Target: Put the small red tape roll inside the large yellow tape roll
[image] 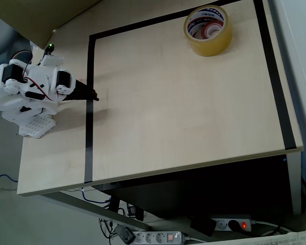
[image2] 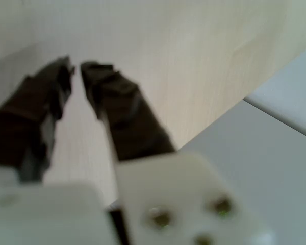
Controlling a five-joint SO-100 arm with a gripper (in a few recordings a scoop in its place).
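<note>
The large yellow tape roll (image: 208, 30) lies flat at the far right of the table in the overhead view, its white printed core facing up. Down in its hole sits a small reddish ring, the small red tape roll (image: 212, 31), partly hidden by the yellow roll's wall. My gripper (image: 94, 96) is far off at the table's left side, folded low over the black tape line. In the wrist view the two dark fingers of the gripper (image2: 75, 66) nearly meet at their tips, with nothing between them.
A black tape line (image: 90, 102) frames a rectangle on the pale wooden table (image: 183, 117). The arm's white base (image: 25, 97) stands at the left edge. Power strips (image: 158, 237) lie on the floor below the front edge.
</note>
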